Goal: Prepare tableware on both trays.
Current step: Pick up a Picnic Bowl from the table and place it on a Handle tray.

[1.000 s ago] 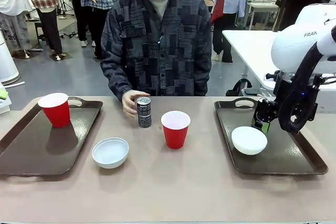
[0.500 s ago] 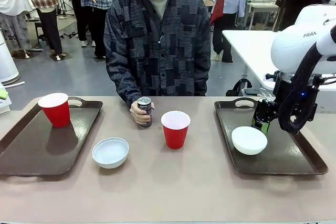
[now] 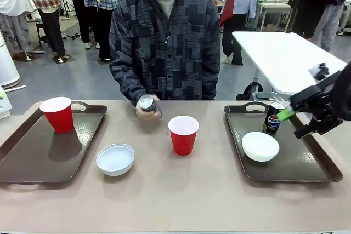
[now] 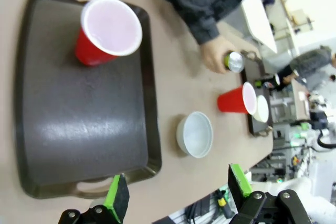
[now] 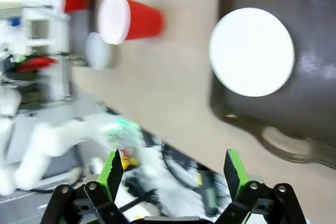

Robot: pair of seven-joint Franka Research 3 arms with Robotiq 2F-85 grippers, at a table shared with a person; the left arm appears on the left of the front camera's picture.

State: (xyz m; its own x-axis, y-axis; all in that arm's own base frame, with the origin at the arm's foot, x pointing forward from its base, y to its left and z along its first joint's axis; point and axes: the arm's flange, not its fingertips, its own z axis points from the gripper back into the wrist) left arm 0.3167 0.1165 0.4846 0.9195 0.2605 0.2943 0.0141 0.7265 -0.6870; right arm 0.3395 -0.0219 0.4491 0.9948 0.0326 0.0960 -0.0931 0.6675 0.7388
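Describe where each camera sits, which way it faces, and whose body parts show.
Front view: robot's table edge, facing the person across; right hand near the can.
Left wrist view: above the left tray, looking down; left hand open.
Right wrist view: above the right tray and bowl, looking down; right hand open.
Shared: both wrist views show the middle red cup.

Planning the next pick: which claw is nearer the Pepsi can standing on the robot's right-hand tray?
Right. The right claw, open, sits just beside the Pepsi can, on its right in the front view. The left claw, also open, hovers near the other tray, far off to the can's left.
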